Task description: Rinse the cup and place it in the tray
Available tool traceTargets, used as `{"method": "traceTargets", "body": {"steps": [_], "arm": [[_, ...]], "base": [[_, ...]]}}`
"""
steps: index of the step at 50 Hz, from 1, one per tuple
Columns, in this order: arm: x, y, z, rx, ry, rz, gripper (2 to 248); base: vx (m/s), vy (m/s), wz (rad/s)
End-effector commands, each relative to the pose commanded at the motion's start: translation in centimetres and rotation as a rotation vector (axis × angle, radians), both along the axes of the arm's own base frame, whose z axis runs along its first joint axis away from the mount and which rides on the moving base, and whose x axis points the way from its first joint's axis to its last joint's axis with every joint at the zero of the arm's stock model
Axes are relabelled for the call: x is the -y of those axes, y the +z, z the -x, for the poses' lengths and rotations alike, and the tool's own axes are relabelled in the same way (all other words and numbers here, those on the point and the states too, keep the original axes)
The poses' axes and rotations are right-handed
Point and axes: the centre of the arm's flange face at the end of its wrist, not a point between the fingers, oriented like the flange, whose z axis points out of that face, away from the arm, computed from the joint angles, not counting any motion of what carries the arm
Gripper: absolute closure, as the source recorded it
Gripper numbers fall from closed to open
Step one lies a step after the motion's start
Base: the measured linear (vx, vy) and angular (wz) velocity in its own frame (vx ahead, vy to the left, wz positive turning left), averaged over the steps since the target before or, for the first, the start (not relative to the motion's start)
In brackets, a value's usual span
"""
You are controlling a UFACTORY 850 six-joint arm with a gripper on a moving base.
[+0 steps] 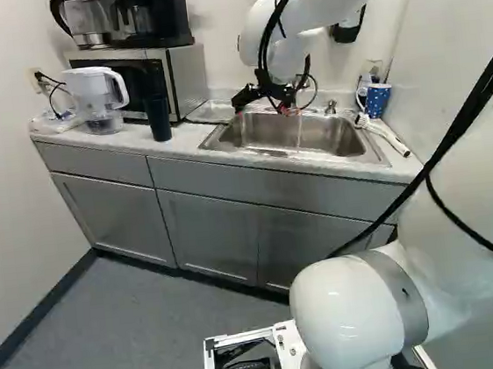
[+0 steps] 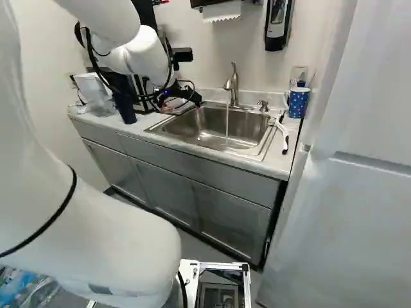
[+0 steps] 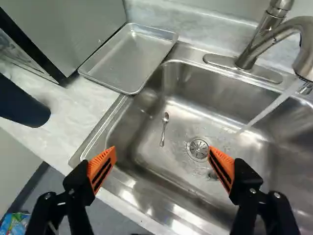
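My gripper [image 2: 182,99] hangs over the left part of the sink in the right base view. In the wrist view the gripper [image 3: 162,154] stands wide open above the basin, nothing between its orange pads. Two cups show: a blue, white-dotted mug [image 2: 298,102] on the counter right of the sink, and a tall dark tumbler [image 1: 158,118] on the counter left of it. The tumbler [image 3: 23,105] lies off to one side of the gripper. An empty metal tray [image 3: 128,58] rests beside the sink, ahead of one finger, partly over the sink's rim.
Water runs from the faucet [image 2: 232,83] into the sink [image 2: 212,131]. A small spoon [image 3: 164,128] lies near the drain [image 3: 198,149]. A white-handled brush [image 2: 282,131] sits by the mug. A water pitcher [image 1: 96,96] and a microwave [image 1: 184,78] stand on the counter's left.
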Motion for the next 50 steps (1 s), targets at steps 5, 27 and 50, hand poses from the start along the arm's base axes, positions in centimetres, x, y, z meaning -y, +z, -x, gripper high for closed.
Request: {"method": "traceTargets", "body": {"steps": [5, 27, 50], "arm": [[-0.8, 0.0, -0.1, 0.0, 0.017, 0.0, 3], [-4.2, 0.1, -0.5, -0.002, 0.095, 0.0, 3], [-7.9, 0.1, -0.8, -0.004, 0.175, 0.001, 3]], "base": [[0.0, 0.0, 0.0], [0.0, 0.0, 0.0], [0.0, 0.0, 0.0]]}}
